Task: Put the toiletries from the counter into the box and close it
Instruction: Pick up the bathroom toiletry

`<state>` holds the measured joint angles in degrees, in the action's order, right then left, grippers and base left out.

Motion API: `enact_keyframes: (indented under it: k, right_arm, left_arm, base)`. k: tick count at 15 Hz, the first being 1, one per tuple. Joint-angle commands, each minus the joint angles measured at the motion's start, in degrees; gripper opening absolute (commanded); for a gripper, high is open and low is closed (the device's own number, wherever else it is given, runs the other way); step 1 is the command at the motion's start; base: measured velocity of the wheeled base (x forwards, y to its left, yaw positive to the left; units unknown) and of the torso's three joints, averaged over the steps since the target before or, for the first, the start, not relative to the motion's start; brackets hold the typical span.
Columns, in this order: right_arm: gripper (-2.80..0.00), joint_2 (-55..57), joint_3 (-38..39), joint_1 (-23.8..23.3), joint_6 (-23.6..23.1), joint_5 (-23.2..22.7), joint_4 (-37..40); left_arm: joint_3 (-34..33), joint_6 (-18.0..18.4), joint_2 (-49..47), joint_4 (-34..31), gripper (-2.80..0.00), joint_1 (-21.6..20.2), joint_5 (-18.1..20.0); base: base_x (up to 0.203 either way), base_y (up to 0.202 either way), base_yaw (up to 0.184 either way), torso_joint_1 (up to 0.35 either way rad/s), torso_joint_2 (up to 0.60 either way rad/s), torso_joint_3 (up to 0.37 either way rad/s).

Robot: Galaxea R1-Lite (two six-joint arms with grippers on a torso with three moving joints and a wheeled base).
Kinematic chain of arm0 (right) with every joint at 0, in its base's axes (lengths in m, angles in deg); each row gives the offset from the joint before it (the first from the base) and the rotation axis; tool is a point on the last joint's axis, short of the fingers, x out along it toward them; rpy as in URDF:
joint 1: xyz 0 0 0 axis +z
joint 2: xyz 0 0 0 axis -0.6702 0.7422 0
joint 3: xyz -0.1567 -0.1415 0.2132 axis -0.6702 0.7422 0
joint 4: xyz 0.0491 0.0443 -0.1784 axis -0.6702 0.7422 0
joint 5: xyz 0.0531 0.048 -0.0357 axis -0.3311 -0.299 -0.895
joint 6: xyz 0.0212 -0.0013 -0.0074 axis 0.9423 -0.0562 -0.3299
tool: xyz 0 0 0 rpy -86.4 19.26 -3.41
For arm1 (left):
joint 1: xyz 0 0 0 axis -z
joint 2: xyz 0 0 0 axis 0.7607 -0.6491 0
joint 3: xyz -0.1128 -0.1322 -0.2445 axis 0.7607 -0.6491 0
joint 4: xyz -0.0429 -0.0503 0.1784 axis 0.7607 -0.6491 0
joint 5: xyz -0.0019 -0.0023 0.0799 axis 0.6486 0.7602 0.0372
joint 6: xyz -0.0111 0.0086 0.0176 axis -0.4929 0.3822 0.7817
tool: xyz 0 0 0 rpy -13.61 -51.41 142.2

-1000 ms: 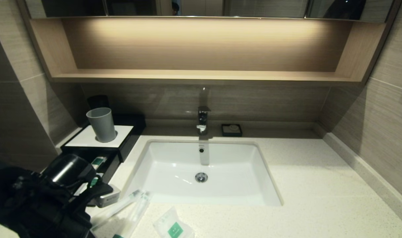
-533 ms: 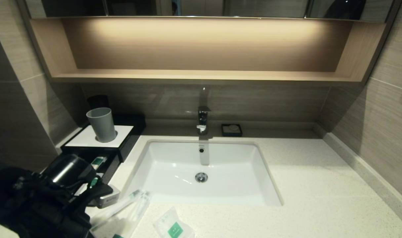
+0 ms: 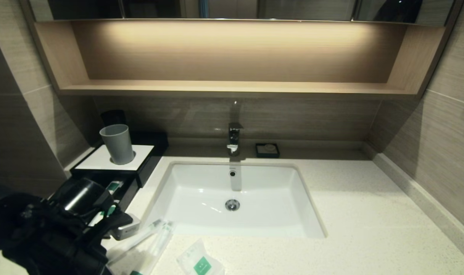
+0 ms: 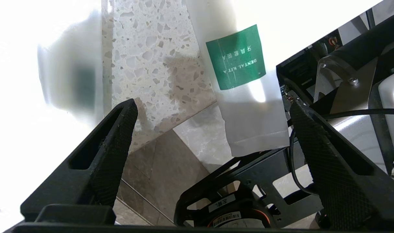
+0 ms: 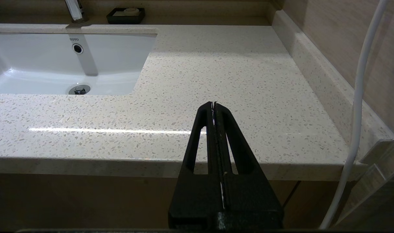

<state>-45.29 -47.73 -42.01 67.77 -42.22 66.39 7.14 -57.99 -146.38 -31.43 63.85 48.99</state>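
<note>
At the counter's (image 3: pixel 350 214) front-left corner, the left gripper (image 4: pixel 213 110) hovers with its jaws spread wide and nothing between them, the sachet (image 4: pixel 245 81) lying flat just beyond its fingertips. The two wrapped sticks (image 3: pixel 148 238) lie beside it near the sink (image 3: pixel 236 191). The box (image 3: pixel 113 168) sits back-left, drawer pulled out, grey cup (image 3: pixel 117 144) on top. For a clean pick, I'd come down straddling the sachet's narrow width and pinch near an edge, since thin film on stone looks slippery. Left wrist view shows the open jaws and the "DENTAL KIT" label; head view shows the green label at its bottom edge but not the jaws. Right gripper (image 5: pixel 214 105) is only in its own wrist view: clamped together, empty, parked off the counter's front-right edge.
</note>
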Motion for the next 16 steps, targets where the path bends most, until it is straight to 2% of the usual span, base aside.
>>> enact_keyframes:
  k: [1, 16]
  right_arm:
    - [-2.80, -0.09, 0.09, 0.01, -0.01, -0.01, -0.04]
    - [-2.80, -0.09, 0.09, 0.01, 0.07, -0.01, -0.04]
  left_arm:
    - [0.03, 0.15, -0.84, 0.44, 0.00, 0.03, 0.18]
    - [0.07, 0.24, -2.08, 2.01, 0.00, 0.44, -0.56]
  base:
    - [0.000, 0.000, 0.000, 0.000, 0.00, 0.000]
    - [0.000, 0.000, 0.000, 0.000, 0.00, 0.000]
